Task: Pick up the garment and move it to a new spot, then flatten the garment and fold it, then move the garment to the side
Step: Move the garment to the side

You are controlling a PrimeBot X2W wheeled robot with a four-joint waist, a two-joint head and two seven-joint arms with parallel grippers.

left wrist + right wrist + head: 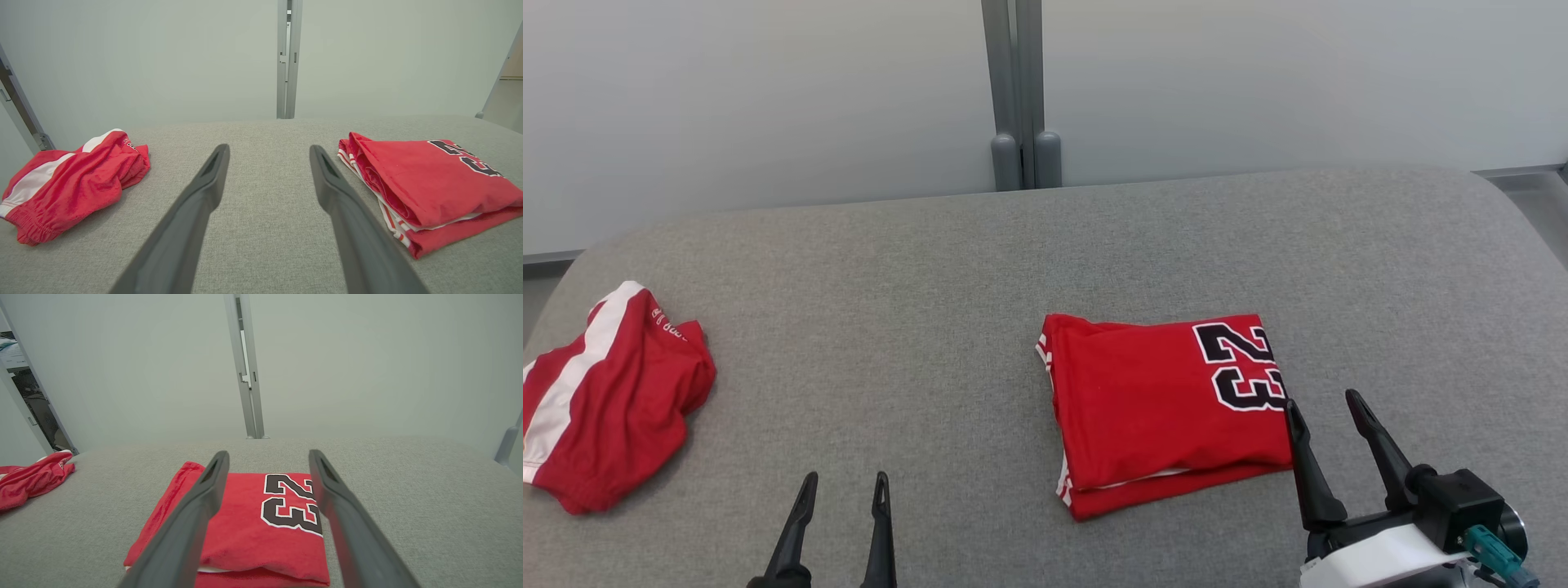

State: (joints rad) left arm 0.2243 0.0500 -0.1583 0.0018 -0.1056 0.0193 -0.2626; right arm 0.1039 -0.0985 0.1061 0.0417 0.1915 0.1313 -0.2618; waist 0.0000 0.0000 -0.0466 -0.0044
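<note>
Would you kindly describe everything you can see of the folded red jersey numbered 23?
The jersey is bright red fabric, folded into a neat, roughly rectangular stack of several layers. A black 23 outlined in white sits at its far right corner, and red-and-white striped trim shows along the left edge. It lies flat on the grey padded surface, right of centre. The open right gripper is at its right edge; whether it touches is unclear.

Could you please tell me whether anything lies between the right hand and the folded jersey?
Nothing visible does. The open right hand is at the right edge of the folded jersey, its fingers pointing over it. The crumpled red shorts lie well off to the left.
</note>
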